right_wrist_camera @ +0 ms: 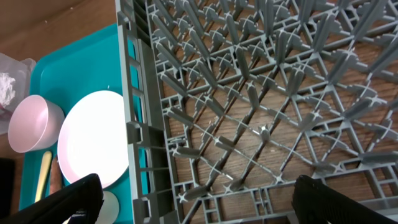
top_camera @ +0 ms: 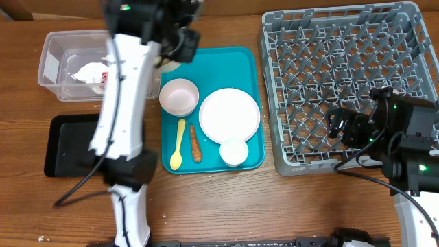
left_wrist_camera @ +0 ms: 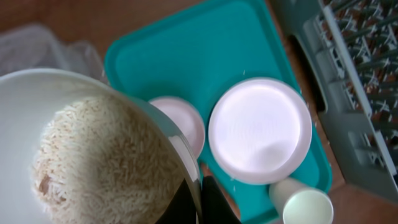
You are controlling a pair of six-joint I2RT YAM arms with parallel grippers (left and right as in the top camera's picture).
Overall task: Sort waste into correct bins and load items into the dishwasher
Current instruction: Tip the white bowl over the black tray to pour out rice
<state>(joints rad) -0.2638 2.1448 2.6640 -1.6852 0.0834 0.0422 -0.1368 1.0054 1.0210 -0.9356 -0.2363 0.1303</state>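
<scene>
My left gripper [left_wrist_camera: 200,200] is shut on the rim of a white bowl [left_wrist_camera: 25,112] that holds white rice grains [left_wrist_camera: 106,168]. In the overhead view this gripper [top_camera: 173,56] hangs over the teal tray's far left corner, beside the clear tub [top_camera: 55,48]. On the teal tray [top_camera: 247,62] lie a pale pink bowl [top_camera: 179,96], a white plate [top_camera: 229,114], a small white cup [top_camera: 234,151], a yellow spoon [top_camera: 178,144] and a brown sausage stick [top_camera: 195,143]. My right gripper [top_camera: 341,127] is open and empty above the grey dish rack [top_camera: 329,41], near its front edge [right_wrist_camera: 205,205].
The clear tub holds crumpled white napkins [top_camera: 88,71] and a red wrapper [top_camera: 105,77]. A shallow black tray [top_camera: 68,145] lies in front of it, partly under my left arm. The dish rack [right_wrist_camera: 261,93] has rows of upright pegs. Bare wood table lies along the near edge.
</scene>
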